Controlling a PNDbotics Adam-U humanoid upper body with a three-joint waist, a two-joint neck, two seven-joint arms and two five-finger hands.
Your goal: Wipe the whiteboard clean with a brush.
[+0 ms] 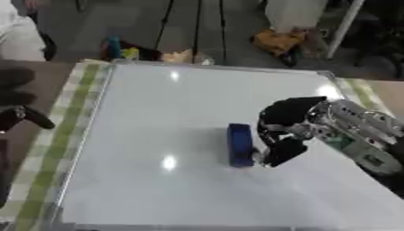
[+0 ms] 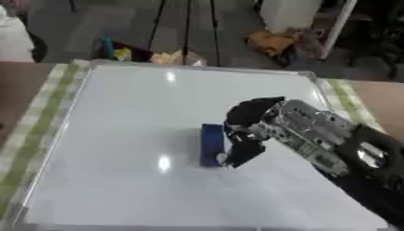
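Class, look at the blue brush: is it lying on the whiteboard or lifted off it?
Lying on it: the blue brush rests flat on the whiteboard, beside the right hand.

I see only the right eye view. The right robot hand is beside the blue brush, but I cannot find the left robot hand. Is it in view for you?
Observer: Yes. In the left eye view the left robot hand shows at the picture's left edge, dark and blurred.
Operator: Is it touching the whiteboard?
Observer: No. It is over the brown table, beyond the striped cloth, apart from the whiteboard.
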